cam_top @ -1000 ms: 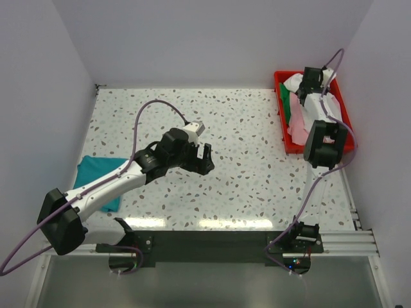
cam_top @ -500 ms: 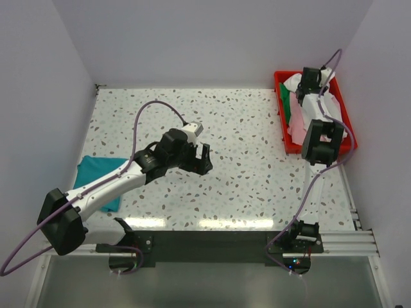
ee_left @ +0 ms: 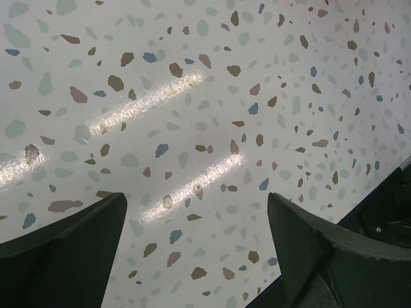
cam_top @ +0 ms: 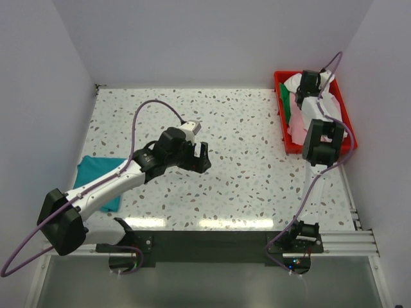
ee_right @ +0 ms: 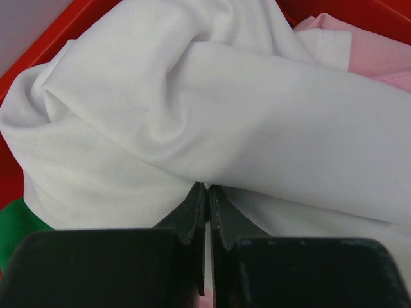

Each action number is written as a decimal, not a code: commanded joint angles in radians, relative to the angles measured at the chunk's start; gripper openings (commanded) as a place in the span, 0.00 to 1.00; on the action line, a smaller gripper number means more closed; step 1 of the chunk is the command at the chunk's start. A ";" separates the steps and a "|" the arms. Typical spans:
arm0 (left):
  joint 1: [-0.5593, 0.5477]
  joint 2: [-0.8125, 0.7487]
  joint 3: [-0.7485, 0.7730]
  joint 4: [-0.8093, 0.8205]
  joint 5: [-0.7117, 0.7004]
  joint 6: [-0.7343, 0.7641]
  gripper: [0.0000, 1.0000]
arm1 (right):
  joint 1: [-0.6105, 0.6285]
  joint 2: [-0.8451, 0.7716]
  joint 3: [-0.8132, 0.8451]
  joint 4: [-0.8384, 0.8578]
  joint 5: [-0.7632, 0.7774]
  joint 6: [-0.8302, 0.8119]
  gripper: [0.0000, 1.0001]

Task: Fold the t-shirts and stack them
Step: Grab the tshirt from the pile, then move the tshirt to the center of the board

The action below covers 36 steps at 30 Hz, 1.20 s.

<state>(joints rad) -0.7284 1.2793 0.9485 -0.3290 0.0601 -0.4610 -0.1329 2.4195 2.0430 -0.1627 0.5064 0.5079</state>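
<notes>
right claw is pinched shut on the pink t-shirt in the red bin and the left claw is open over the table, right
Not the pink one. The right wrist view shows the right claw pinched shut on the off-white t-shirt in the red bin; the left claw is open over the table.

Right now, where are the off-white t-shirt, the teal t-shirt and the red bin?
off-white t-shirt [ee_right: 212, 109], right wrist view, its big middle fold.
teal t-shirt [cam_top: 90, 171], top view, its uncovered upper part.
red bin [cam_top: 283, 131], top view, its left wall.
</notes>
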 commanded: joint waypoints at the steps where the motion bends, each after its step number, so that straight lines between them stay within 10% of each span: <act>1: 0.009 -0.008 -0.005 0.042 0.012 0.007 0.96 | 0.012 -0.144 -0.084 0.133 0.029 0.017 0.00; 19: 0.014 -0.026 0.004 0.044 0.003 0.002 0.96 | 0.121 -0.494 -0.388 0.282 0.089 -0.041 0.00; 36: 0.029 -0.060 0.038 0.013 -0.083 -0.013 0.96 | 0.390 -0.798 -0.164 0.085 -0.008 -0.273 0.00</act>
<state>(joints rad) -0.7158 1.2629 0.9451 -0.3286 0.0250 -0.4641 0.2012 1.7451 1.8042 -0.0799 0.5243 0.3042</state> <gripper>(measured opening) 0.959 0.015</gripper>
